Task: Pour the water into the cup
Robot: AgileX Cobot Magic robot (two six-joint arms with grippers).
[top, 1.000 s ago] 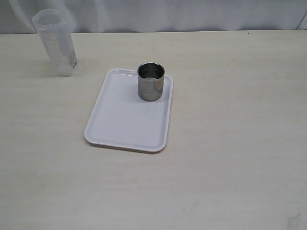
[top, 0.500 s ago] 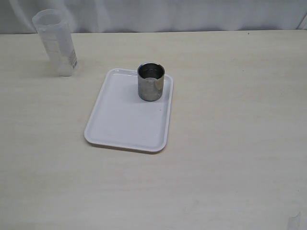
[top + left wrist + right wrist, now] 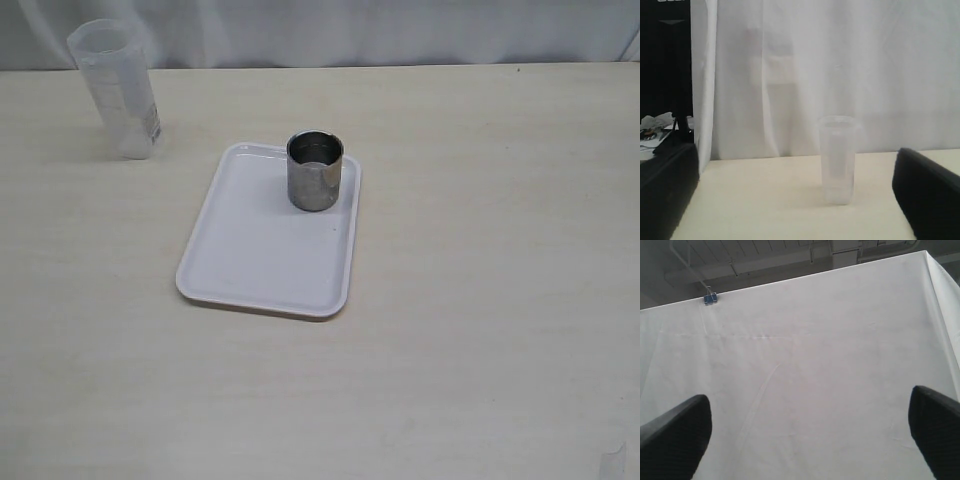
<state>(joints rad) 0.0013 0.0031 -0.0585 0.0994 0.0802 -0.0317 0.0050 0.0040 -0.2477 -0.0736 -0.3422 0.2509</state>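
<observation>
While the left fingers stand wide apart and hold nothing, a see-through plastic beaker stands upright on the pale counter in front of them. It shows in the gap between the two black fingers and touches neither one. Behind the beaker hangs a white curtain.

The right fingers are spread wide too, and they hold nothing. They point up at the white curtain. A small blue clip sits on its top edge, and a grey ceiling shows above it.

Out on the counter, seen from the exterior view, a shiny steel cup stands upright on a white tray. The cup is in the far right corner of the tray, close to the rim. The inside of the cup looks dark and shiny. The rest of the tray is bare.

The tray lies flat near the middle of the counter, a little to the left. Its long sides run from the near edge of the counter toward the far edge.

The beaker stands on the counter itself, near the far edge on the left side. It is well apart from the tray and the cup. It has small printed marks on its side.

I cannot tell if any water is in the cup or in the beaker.
</observation>
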